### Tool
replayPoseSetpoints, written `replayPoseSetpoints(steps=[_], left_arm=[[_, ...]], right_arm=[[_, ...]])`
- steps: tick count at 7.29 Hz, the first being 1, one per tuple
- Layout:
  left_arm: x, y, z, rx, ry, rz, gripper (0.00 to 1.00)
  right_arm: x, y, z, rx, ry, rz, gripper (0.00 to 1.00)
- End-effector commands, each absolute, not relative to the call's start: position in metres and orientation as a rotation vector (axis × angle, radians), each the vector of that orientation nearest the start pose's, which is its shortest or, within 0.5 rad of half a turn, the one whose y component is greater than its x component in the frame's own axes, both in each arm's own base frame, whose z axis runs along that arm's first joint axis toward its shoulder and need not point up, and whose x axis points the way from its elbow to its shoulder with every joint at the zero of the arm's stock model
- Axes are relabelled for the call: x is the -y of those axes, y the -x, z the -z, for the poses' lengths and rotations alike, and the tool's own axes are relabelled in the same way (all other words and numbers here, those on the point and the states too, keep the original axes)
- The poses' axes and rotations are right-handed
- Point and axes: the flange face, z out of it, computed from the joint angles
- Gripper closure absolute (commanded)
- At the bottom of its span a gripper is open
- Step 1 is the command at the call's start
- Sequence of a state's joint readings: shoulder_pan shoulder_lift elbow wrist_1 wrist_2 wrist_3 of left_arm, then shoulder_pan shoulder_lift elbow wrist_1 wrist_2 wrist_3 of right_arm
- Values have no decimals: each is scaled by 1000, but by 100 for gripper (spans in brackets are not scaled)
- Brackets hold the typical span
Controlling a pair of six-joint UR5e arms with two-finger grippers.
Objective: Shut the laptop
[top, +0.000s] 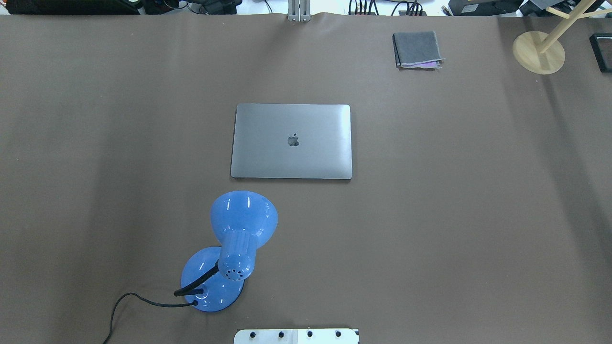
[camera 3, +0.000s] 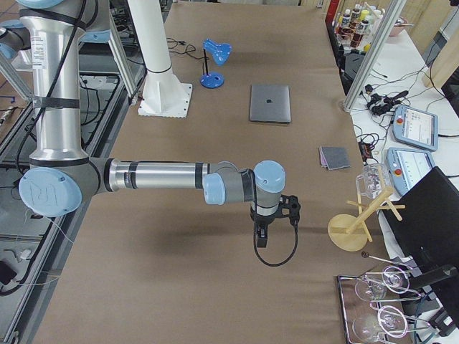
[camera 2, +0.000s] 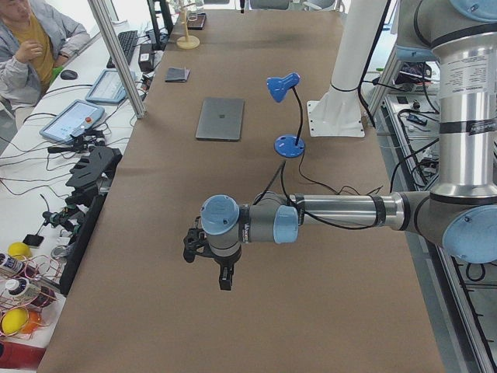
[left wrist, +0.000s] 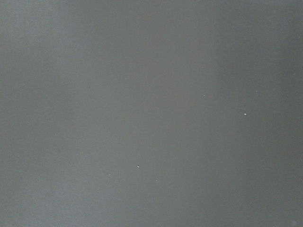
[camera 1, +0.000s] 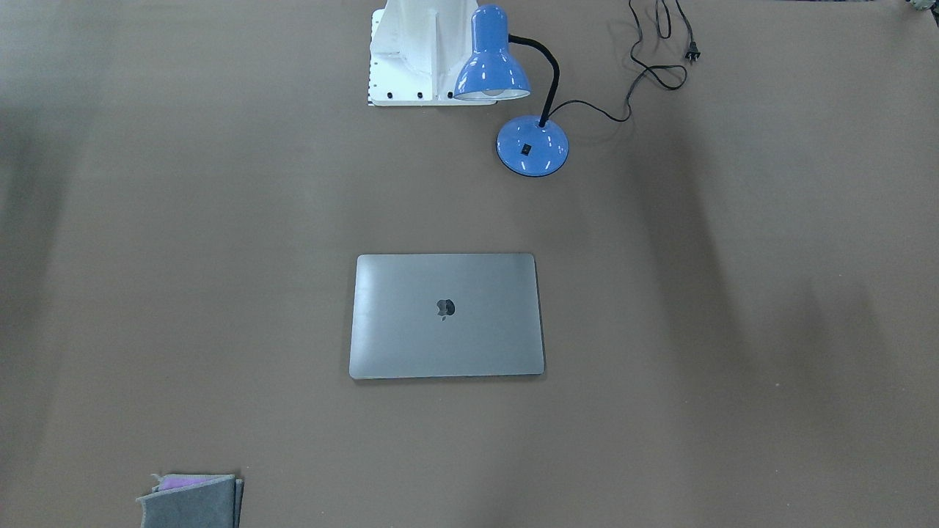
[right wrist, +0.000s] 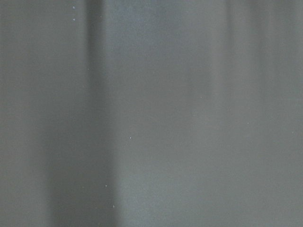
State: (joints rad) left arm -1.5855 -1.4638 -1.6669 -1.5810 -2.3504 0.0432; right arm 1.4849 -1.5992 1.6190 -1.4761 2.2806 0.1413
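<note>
A wide table covered with a plain brown sheet fills the scene. The laptop lies about in the middle of it. Its lid is fully down and flat, with the dark apple logo facing up. Nothing touches it.

On the near side of the laptop, a little to the left, stands a blue desk lamp. Its shade leans toward the laptop, and its black cord runs off over the near part of the table. The white robot base is just beside the lamp at the near edge. A small grey folded cloth lies at the far right, well apart from the laptop. A wooden stand is in the far right corner.

Both arms are stretched out low over the bare table ends, well apart from the laptop. The left gripper points down over the left end, and the right gripper points down over the right end. Each shows only in a side view, so I cannot tell if the fingers are apart or together. Both wrist cameras show only a blurred grey surface.
</note>
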Motion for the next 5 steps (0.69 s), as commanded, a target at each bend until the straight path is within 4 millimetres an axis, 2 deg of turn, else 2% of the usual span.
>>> replayPoseSetpoints(steps=[1, 5], left_arm=[[450, 70, -650, -775, -47, -36, 2], [444, 71, -654, -780, -40, -30, 2]], right_arm=[[493, -26, -643, 717, -31, -10, 0], [495, -26, -635, 719, -45, -6, 0]])
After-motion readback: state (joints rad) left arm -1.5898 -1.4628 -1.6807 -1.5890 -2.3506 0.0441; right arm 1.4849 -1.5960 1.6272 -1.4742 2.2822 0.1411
